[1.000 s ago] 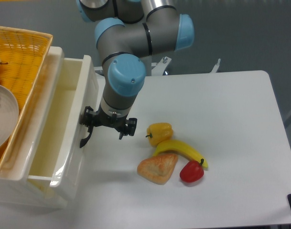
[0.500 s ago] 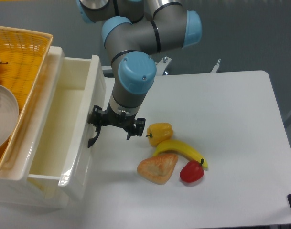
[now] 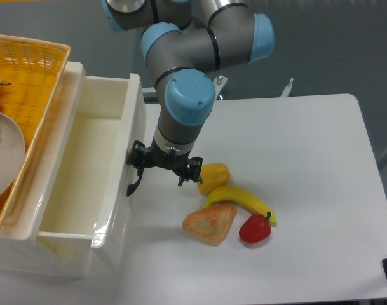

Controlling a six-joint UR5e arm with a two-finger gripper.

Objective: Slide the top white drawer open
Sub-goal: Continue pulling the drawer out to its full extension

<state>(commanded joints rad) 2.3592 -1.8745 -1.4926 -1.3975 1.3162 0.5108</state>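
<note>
Now top white drawer [image 3: 85, 171] pulled out, jaws [image 3: 162, 173] at its handle [image 3: 133, 186]

No text, labels or numbers are readable.

We see the top white drawer [image 3: 85, 184] pulled out, our gripper [image 3: 162, 170] at its black handle [image 3: 133, 184], three o'clock side.

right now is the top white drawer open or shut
Open. The top white drawer is pulled well out from under the yellow basket, its bare white inside showing. The gripper is at its black handle.
</note>
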